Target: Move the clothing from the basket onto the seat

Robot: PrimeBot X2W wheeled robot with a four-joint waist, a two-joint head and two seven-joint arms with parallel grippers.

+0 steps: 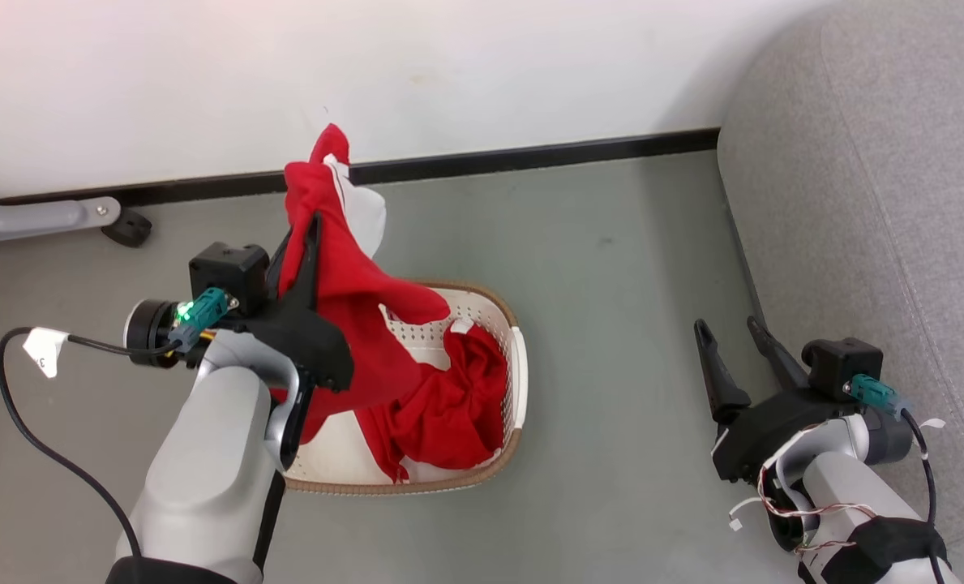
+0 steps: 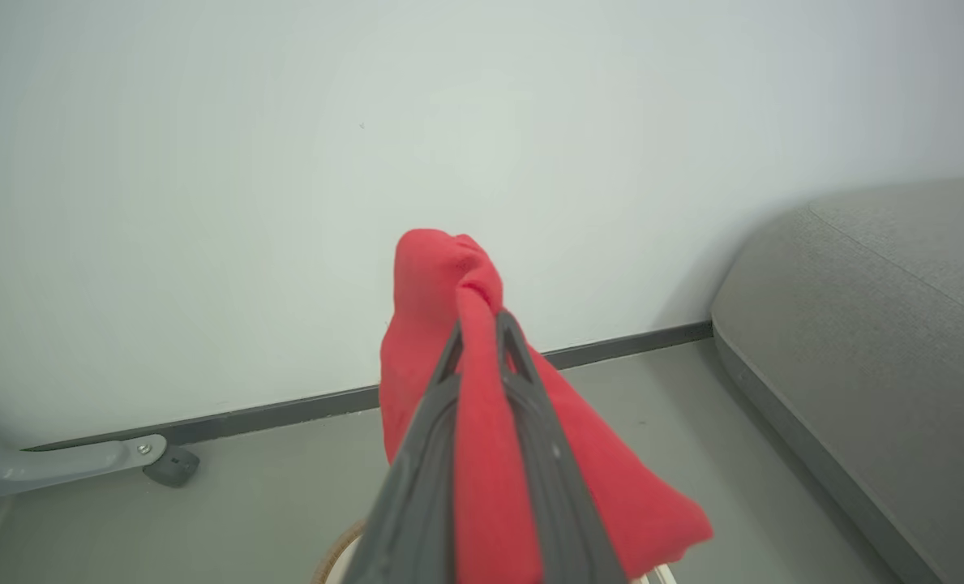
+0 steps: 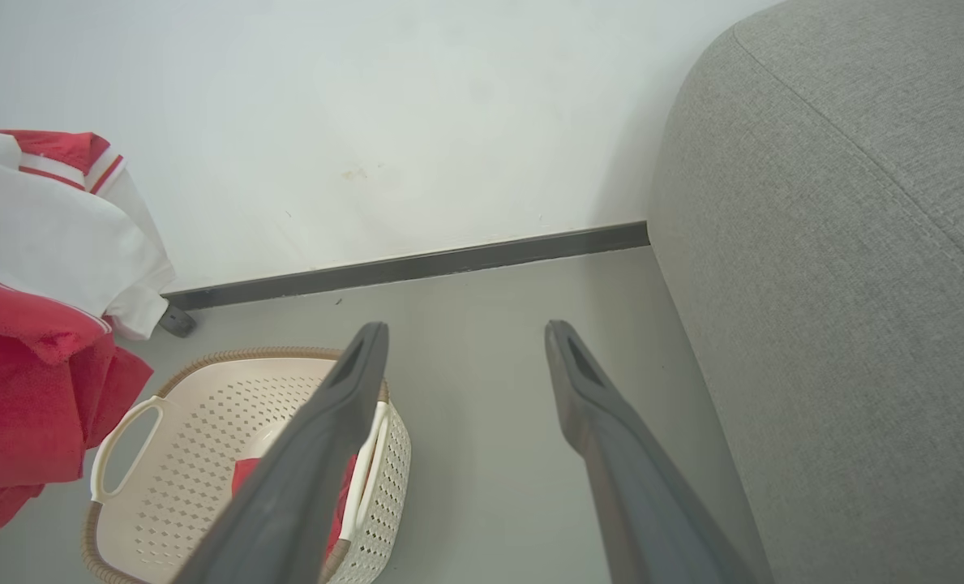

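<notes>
My left gripper (image 1: 307, 227) is shut on a red garment (image 1: 344, 276) with white panels. It holds the garment up above the cream basket (image 1: 519, 357), and the cloth's lower end hangs free, clear of the basket. In the left wrist view the cloth (image 2: 425, 276) bulges out past both fingers of that gripper (image 2: 482, 324). More red clothing (image 1: 449, 405) lies crumpled in the basket's right half. My right gripper (image 1: 729, 328) stands open and empty over the floor, between the basket and the grey seat (image 1: 879, 203). The right wrist view shows its spread fingers (image 3: 467, 328), the basket (image 3: 198, 397) lower left, and the seat (image 3: 838, 284) at the right.
A white wall with a black baseboard (image 1: 530, 156) runs behind the basket. A grey metal leg (image 1: 52, 215) ending in a dark caster (image 1: 129, 229) sits at the far left. A black cable with a white tag (image 1: 44, 349) loops beside my left arm. Grey floor separates basket and seat.
</notes>
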